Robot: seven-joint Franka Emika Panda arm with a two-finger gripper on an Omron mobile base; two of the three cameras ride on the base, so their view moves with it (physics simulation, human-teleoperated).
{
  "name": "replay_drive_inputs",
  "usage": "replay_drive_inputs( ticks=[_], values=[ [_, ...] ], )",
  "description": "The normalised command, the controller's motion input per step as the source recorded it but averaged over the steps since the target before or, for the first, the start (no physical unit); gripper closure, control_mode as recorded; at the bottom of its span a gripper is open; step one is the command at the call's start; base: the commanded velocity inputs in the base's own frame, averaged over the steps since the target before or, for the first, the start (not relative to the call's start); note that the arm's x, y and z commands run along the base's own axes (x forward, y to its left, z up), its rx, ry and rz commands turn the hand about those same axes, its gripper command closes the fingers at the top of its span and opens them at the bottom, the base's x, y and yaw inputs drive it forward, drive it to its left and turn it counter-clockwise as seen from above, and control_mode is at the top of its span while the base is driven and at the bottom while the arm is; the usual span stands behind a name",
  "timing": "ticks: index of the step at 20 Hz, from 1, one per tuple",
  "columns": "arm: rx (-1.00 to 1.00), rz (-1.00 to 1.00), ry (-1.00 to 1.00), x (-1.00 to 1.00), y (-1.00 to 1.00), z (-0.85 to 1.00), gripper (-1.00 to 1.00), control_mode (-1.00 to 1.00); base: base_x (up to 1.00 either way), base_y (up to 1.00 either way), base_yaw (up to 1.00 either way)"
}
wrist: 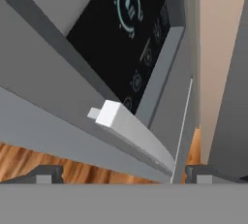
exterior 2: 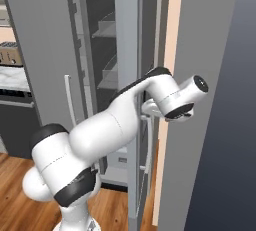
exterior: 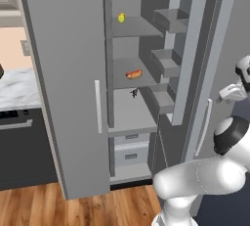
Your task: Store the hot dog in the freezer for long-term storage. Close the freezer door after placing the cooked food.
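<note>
The tall narrow grey freezer compartment (exterior: pixel 128 112) stands open and serves as the reference. To its left is the plain grey fridge door (exterior: pixel 66 83) with a pale vertical handle. On an upper freezer shelf rests a small round yellow item (exterior: pixel 121 18). On the shelf below lies the reddish-brown hot dog in a tan-orange bun (exterior: pixel 134 74). To the right, the grey freezer door (exterior: pixel 188 54) is swung open, shelf bins facing inward. Its dark dispenser panel (wrist: pixel 123 39) bears pale icons; no writing is legible. The two-finger gripper (wrist: pixel 123 173) faces the door's pale bar handle (wrist: pixel 135 133), jaws spread wide, gripping nothing.
</note>
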Motion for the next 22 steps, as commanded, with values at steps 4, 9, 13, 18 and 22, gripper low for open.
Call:
replay_drive_inputs(
  ticks=[4,9,13,18,22],
  values=[
    [0.00,0.01,-0.01,0.23,-0.01,-0.24,-1.00,-1.00,0.00,0.00,0.00],
    [0.00,0.10,0.00,0.07,0.00,-0.15,-1.00,-1.00,0.00,0.00,0.00],
    [0.00,0.07,0.00,0.00,0.00,-0.25,-1.00,-1.00,0.00,0.00,0.00],
    [0.01,0.07,0.00,0.00,0.00,-0.23,-1.00,-1.00,0.00,0.00,0.00],
    [0.00,0.05,-0.02,0.01,0.09,-0.19,-1.00,-1.00,0.00,0.00,0.00]
  ],
)
